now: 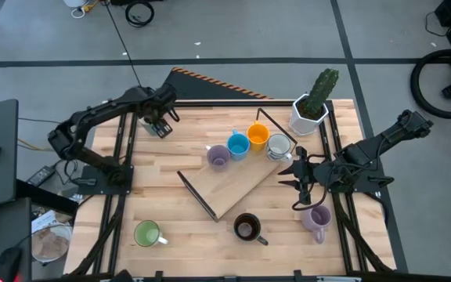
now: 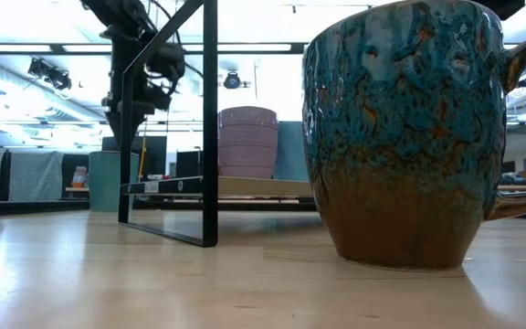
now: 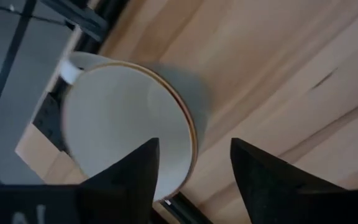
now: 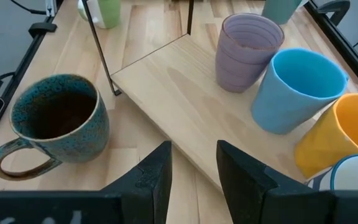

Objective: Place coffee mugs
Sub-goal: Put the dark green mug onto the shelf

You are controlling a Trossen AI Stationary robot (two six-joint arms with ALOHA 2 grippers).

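Note:
Four mugs stand on a tilted wooden board [image 1: 237, 186]: lilac [image 1: 218, 157], blue [image 1: 238, 145], orange [image 1: 257, 135] and silvery-white [image 1: 279, 146]. On the table itself stand a dark brown mug [image 1: 247, 227], a green mug [image 1: 147, 233] and a purple mug [image 1: 317, 219]. My left gripper [image 1: 160, 125] hangs open over the far left of the table. A grey-green mug [image 3: 123, 118] sits below it, with one finger over the mug's mouth and the other outside its rim [image 3: 191, 134]. My right gripper [image 4: 194, 149] is open and holds nothing, just right of the board [image 4: 185, 106]. My left gripper [image 3: 194, 146] comes down from above with its fingers on either side of the grey-green mug's wall, on the side away from the handle [image 3: 67, 70]. I cannot tell whether either finger touches the mug.
A white faceted cactus pot [image 1: 312, 110] stands at the far right corner. Black frame rods [image 1: 198, 196] rise at the board's edges. In the low view the dark brown mug [image 2: 400, 137] fills the near right and the lilac mug [image 2: 247, 142] stands behind it. Bare tabletop lies at near centre of that view.

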